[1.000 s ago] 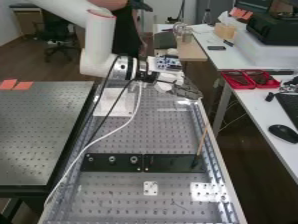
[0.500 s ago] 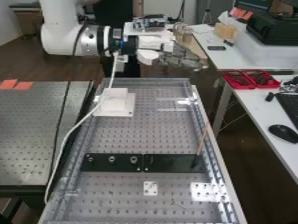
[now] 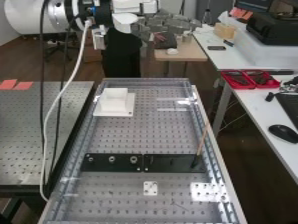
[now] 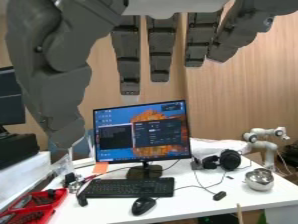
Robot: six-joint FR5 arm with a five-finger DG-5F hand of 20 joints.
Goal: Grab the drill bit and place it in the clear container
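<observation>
One dark grey hand (image 3: 159, 23) hangs upper centre in the high view, fingers straight; red trays (image 3: 251, 86) lie at right.

Arm (image 3: 28, 20) cut off by high view's edge; items (image 3: 258, 77) in red trays (image 3: 241, 87) too small to tell

Bench log: I read a perforated metal bench top (image 3: 133, 135). A white block on a flat base (image 3: 114, 102) sits toward its far end. Nearer the camera, two black plates (image 3: 112, 162) lie end to end; a thin wooden stick (image 3: 201, 142) tilts up from one end. Closer still: small white plate (image 3: 150, 188). White desk (image 3: 259, 100) alongside bears red trays (image 3: 239, 87), mouse (image 3: 283, 133), keyboard (image 4: 126, 187).
</observation>
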